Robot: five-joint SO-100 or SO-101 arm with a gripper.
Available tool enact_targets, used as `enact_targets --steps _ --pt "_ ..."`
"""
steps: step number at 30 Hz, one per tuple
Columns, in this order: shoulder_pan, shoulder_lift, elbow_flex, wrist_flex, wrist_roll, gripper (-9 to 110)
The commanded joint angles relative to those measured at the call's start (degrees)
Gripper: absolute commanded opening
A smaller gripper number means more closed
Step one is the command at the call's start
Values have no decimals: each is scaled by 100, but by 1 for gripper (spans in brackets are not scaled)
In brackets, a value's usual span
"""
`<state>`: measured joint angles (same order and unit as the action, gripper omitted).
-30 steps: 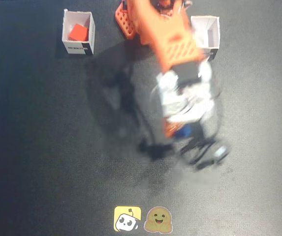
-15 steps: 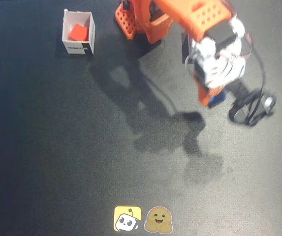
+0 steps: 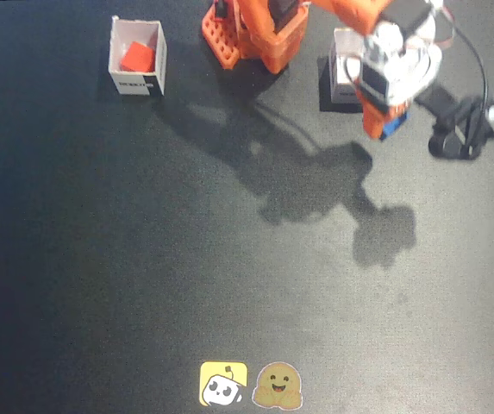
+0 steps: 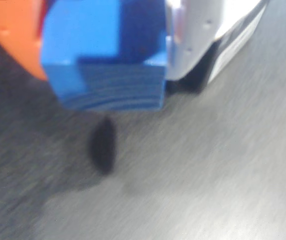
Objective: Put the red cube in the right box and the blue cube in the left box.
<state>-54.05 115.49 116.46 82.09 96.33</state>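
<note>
In the fixed view the red cube (image 3: 137, 57) lies inside the white box (image 3: 134, 84) at the upper left. A second white box (image 3: 343, 76) stands at the upper right, partly hidden by the arm. My gripper (image 3: 386, 126) hangs just right of and below that box, shut on the blue cube (image 3: 392, 126). In the wrist view the blue cube (image 4: 108, 55) is clamped between the orange finger (image 4: 13, 35) and the white finger (image 4: 187, 45) of my gripper (image 4: 108, 75), lifted above the dark mat. A white edge with a dark stripe (image 4: 237, 40) shows behind the white finger.
The orange arm base (image 3: 255, 34) sits at the top centre between the two boxes. A black cable and camera clump (image 3: 464, 125) sticks out right of the gripper. Two stickers (image 3: 223, 384) lie at the bottom edge of the black mat.
The arm has swung from the middle of the mat up and to the right, carrying the blue cube close to the upper-right box. The red cube and its box stayed put.
</note>
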Motion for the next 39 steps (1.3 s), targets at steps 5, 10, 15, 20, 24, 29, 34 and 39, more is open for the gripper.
enact_targets --steps 5,10,15,20,24,29,34,39 --pt "-545 686 281 264 255 11" --pt "-1037 835 466 316 580 10" --pt "-1564 1055 686 396 967 10" --pt "-1995 1415 949 431 1239 10" --pt "-2162 1705 1160 519 1310 10" --pt "-2162 1819 1204 809 1292 10" --pt "-2145 2241 1406 1055 1283 9" --pt "-2109 2347 1468 1125 1239 9"
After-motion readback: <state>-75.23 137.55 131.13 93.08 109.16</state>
